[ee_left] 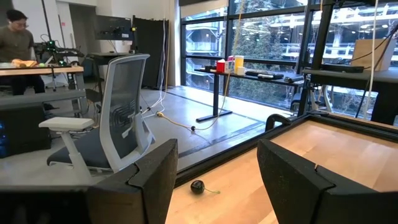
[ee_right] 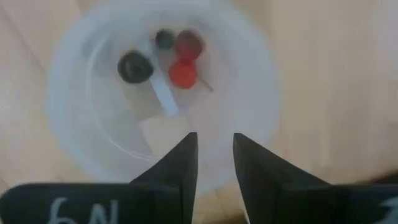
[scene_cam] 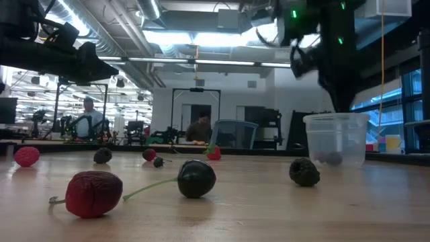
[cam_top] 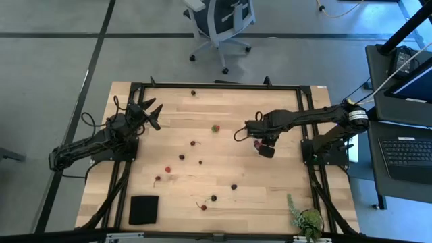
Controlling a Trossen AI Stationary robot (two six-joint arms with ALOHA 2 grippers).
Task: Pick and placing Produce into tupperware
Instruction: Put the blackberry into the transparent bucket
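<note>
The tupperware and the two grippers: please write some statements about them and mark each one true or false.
1. The right gripper hangs directly above the tupperware. True.
2. The tupperware is empty. False: a few pieces of produce lie inside.
3. The left gripper holds a fruit. False: its jaws are open and empty, near the table's far left corner.
4. Fruits lie scattered on the table. True.
5. The tupperware lies on its side. False: it stands upright.

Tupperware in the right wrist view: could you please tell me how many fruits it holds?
4 in the tupperware: a dark one, a smaller dark one, a maroon one, and a bright red one against it. The right gripper may hide more.
</note>
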